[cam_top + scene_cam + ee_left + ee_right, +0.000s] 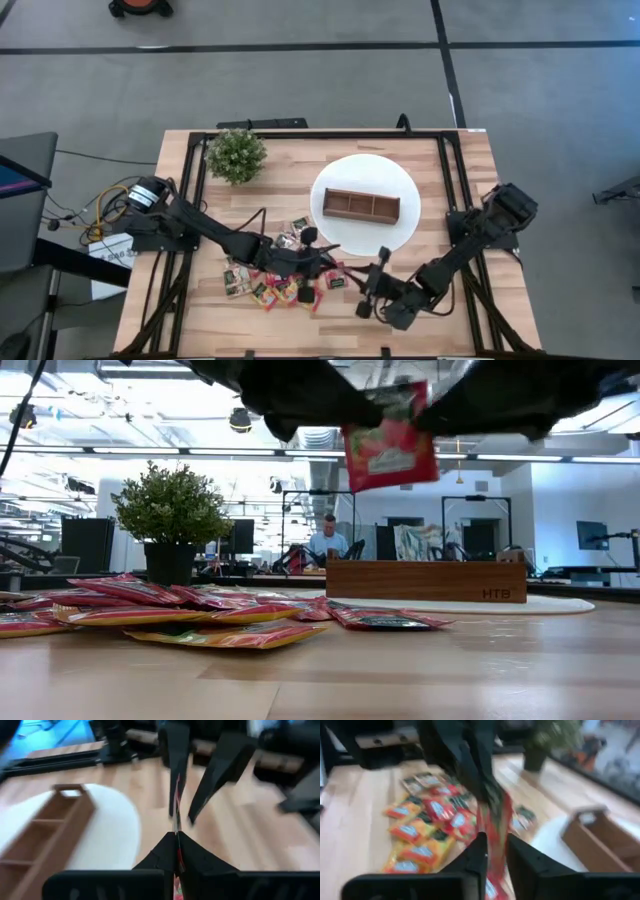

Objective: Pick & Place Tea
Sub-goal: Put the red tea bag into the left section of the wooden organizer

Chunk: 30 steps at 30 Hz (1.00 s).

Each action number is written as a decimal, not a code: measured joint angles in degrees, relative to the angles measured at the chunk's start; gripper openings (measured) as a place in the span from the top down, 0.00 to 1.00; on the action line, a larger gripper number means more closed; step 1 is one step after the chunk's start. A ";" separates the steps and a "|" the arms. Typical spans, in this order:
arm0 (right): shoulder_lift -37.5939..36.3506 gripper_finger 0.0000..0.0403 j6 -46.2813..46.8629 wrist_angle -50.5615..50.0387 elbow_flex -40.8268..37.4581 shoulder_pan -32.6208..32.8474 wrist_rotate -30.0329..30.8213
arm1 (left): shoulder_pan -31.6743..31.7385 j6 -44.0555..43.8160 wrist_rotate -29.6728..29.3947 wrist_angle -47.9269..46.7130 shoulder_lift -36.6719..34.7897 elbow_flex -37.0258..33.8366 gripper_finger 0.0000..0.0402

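Note:
A red tea sachet (388, 445) hangs in the air between my two grippers, well above the table. My left gripper (176, 842) reaches in from the table's left and is shut on it. My right gripper (496, 850) comes from the right. Its fingers are open and stand on either side of the same sachet (495, 827). In the left wrist view the sachet (176, 795) shows edge-on, running toward the right gripper (182, 815). Several other sachets (275, 285), mostly red and orange, lie flat in a loose pile on the table left of the grippers. My left gripper pinches the red sachet between its two shut fingers at the upper left corner (352, 422), coming about level from the table's left. The sachet is lifted clear and hangs nearly upright, slightly tilted. My right gripper straddles the sachet's right side (420, 415); whether its fingers touch it I cannot tell.
A brown three-compartment wooden tray (360, 206) sits on a round white plate (395, 238) beyond the grippers. A small green plant (236, 155) stands at the far left of the table. Bare wood lies along the near edge (450, 670). A person sits in the room behind.

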 joint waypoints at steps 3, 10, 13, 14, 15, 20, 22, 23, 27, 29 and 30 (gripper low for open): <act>-2.90 0.77 12.92 -10.97 0.00 1.02 -0.19 | 2.75 2.19 -1.99 -2.64 -1.54 0.02 1.00; -3.58 0.69 21.27 -15.46 -0.05 3.17 -0.03 | 14.64 13.91 0.50 -3.29 -2.22 0.07 1.00; -2.85 0.69 20.59 -14.81 -0.15 3.14 0.18 | 20.87 14.82 9.09 -3.49 -2.22 0.07 1.00; -2.88 0.69 20.29 -14.36 -0.12 3.14 0.18 | 22.69 14.84 11.96 -3.39 -2.22 0.07 1.00; -2.94 0.70 20.14 -14.11 -0.02 3.14 0.18 | 24.50 15.03 14.67 -3.39 -2.22 0.07 1.00; -2.92 0.71 17.27 -12.28 -0.06 2.78 0.20 | 30.49 17.53 20.66 -3.93 -0.62 0.07 1.00; -2.92 0.71 16.21 -11.59 -0.06 2.77 0.16 | 31.88 17.51 21.05 -4.19 0.42 0.07 1.00; -2.92 0.71 16.10 -11.46 -0.06 2.77 0.16 | 32.32 17.49 21.49 -4.24 0.99 0.07 1.00; -2.92 0.71 16.01 -11.48 -0.06 2.77 0.14 | 32.42 17.47 22.55 -2.95 2.78 0.07 1.00; -2.92 0.71 15.96 -11.51 -0.06 2.77 0.13 | 32.35 17.46 22.64 -2.34 2.98 0.07 1.00; -2.92 0.71 15.98 -11.49 -0.06 2.77 0.13 | 32.33 17.43 22.65 -2.10 2.98 0.07 1.00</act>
